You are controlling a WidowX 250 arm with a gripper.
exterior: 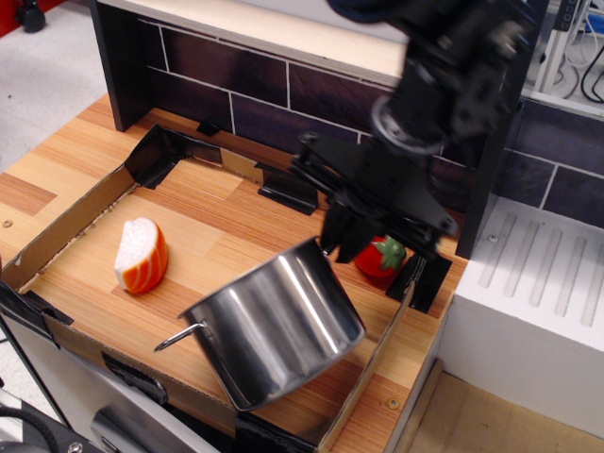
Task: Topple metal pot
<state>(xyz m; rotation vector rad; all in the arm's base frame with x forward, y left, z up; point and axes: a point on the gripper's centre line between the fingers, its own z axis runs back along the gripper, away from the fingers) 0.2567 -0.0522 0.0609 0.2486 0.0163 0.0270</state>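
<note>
The metal pot (274, 326) is a large shiny steel cylinder. It is tipped steeply over toward the back left of the wooden tray, resting on its lower edge. One wire loop handle (176, 338) sticks out on its left. My gripper (340, 234) is black and comes down from the upper right. Its fingers are closed on the pot's raised far rim. A red toy strawberry (379, 260) lies just behind the pot, right of the fingers.
A white and orange sushi toy (142, 255) lies on the left of the wooden tray (217, 212). The tray has low cardboard walls (57, 226). A dark tiled backsplash (236, 90) stands behind, and a white ribbed block (538, 283) is at the right.
</note>
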